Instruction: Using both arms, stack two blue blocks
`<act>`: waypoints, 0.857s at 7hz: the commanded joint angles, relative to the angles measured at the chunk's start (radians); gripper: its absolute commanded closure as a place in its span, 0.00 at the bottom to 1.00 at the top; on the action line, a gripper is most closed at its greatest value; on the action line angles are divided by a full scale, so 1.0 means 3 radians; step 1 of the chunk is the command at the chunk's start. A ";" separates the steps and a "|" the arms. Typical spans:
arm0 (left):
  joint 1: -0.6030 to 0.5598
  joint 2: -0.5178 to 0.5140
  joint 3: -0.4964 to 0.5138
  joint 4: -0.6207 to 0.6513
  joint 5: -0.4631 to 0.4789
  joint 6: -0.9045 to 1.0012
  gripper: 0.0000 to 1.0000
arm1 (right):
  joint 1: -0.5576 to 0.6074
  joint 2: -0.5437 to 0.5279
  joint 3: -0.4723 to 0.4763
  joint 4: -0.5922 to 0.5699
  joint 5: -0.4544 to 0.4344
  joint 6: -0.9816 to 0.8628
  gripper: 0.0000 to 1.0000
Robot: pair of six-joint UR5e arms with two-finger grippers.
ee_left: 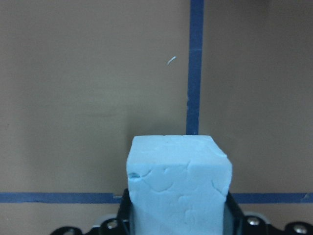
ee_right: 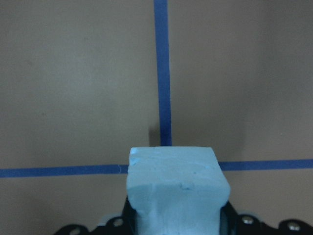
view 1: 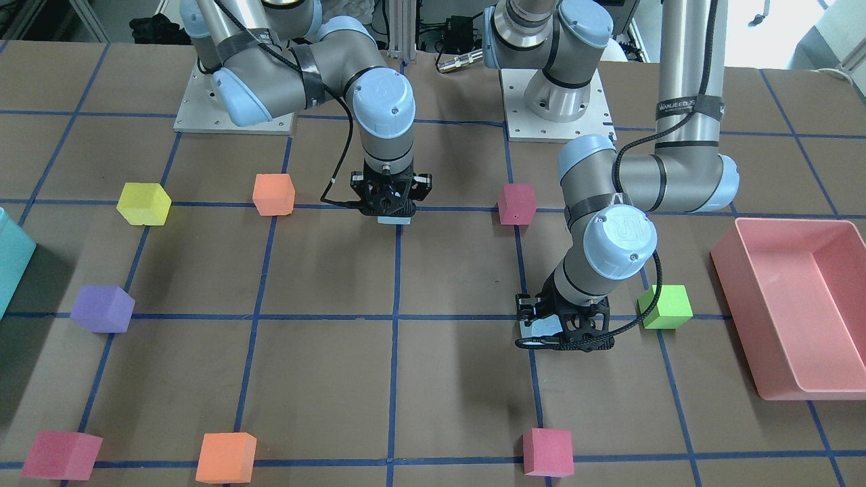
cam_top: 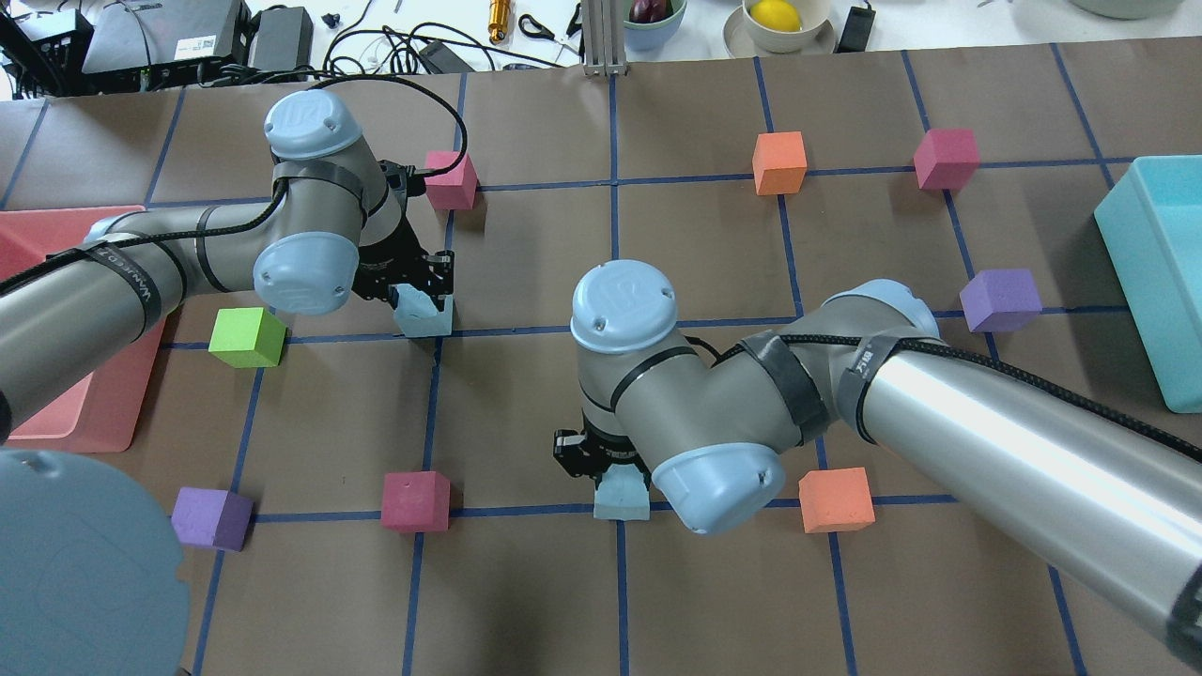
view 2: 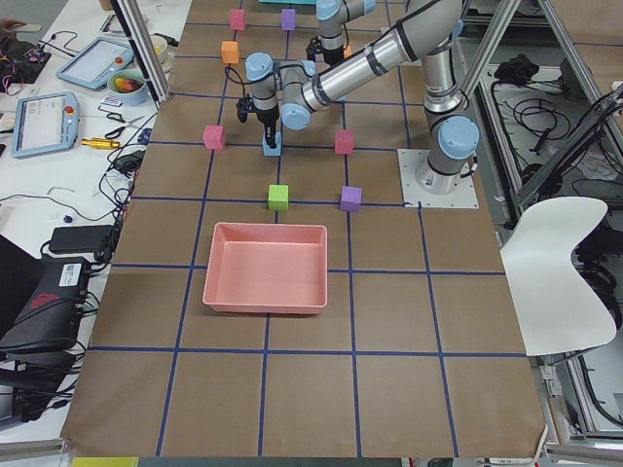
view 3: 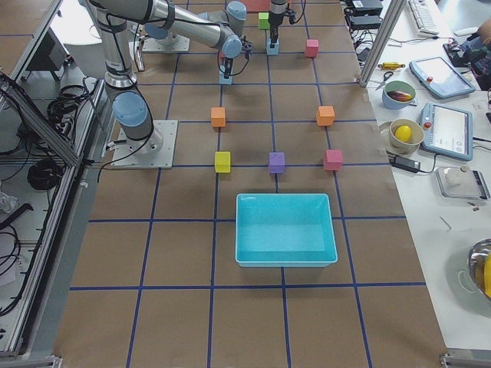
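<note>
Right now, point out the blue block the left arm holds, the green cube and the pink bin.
blue block [ee_left: 178, 183]: left wrist view, front face.
green cube [cam_top: 246, 329]: overhead view, top face.
pink bin [view 1: 812, 318]: front-facing view, bare floor.

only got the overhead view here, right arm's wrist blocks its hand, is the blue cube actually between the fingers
Observer: Yes. The right wrist camera shows the pale blue foam cube between the fingers of the right hand, and its sides look pinched inward.
Operator: and the left one, gripped square
Observer: The left wrist camera shows the second pale blue foam cube filling the gap of the left hand, with a small chip at its upper left edge.
</note>
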State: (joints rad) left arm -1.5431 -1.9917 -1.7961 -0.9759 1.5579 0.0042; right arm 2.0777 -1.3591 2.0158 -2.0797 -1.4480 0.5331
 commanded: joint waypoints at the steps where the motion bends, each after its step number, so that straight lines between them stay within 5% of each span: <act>1: -0.0010 0.0109 0.0050 -0.0060 0.0012 0.0001 0.87 | 0.0044 -0.0041 0.0112 -0.0068 0.0020 0.0033 0.66; 2: -0.0036 0.0145 0.0101 -0.0121 0.0017 0.0001 0.87 | 0.0044 -0.0016 0.0112 -0.0068 0.0030 0.0053 0.56; 4: -0.0056 0.0313 0.0071 -0.0204 0.0012 0.0001 0.87 | 0.0044 0.0010 0.0092 -0.0098 0.0020 0.0059 0.00; 6: -0.0077 0.0548 0.0076 -0.0458 0.0012 -0.0004 0.83 | 0.0033 -0.0010 0.0056 -0.0083 0.0015 0.0044 0.00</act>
State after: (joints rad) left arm -1.5625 -1.8698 -1.7734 -1.0744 1.5616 0.0035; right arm 2.0902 -1.3585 2.0389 -2.1070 -1.4421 0.5488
